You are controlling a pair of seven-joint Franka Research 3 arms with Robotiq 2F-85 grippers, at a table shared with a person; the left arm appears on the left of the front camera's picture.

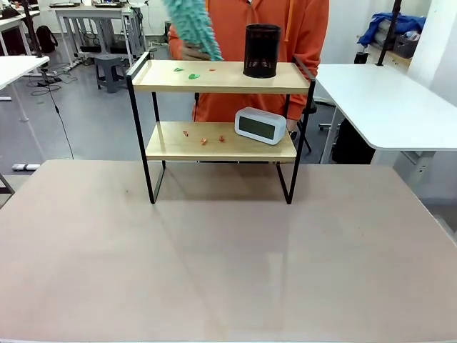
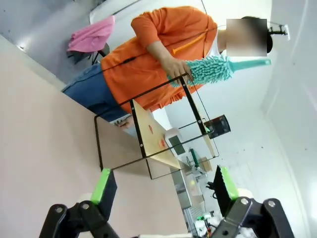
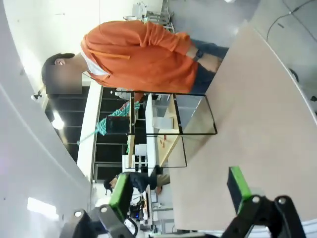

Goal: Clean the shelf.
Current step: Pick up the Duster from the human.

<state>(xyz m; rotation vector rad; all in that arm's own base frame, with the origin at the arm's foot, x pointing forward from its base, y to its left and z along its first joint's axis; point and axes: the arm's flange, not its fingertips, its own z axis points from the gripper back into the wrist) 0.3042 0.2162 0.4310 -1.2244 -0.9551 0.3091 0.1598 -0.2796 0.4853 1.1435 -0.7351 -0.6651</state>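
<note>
The shelf point(image 1: 221, 77) stands at the table's far side, two light wooden boards in a black frame. Its top board carries a black mesh cup point(image 1: 261, 51) and small green scraps point(image 1: 193, 75). On the lower board lie orange scraps point(image 1: 203, 141) beside a white digital clock point(image 1: 260, 125). A person in an orange hoodie point(image 1: 250, 28) stands behind and holds a teal duster point(image 1: 193, 27) over the top board's left part. My left gripper point(image 2: 163, 191) is open, far from the shelf point(image 2: 148, 134). My right gripper point(image 3: 181, 191) is open too, with the shelf point(image 3: 171, 121) well ahead.
The brown table point(image 1: 214, 264) stretches bare from the shelf to the near edge. A white table point(image 1: 389, 103) stands at the right, another white table point(image 1: 18, 68) at the far left. Desks and stools fill the room behind.
</note>
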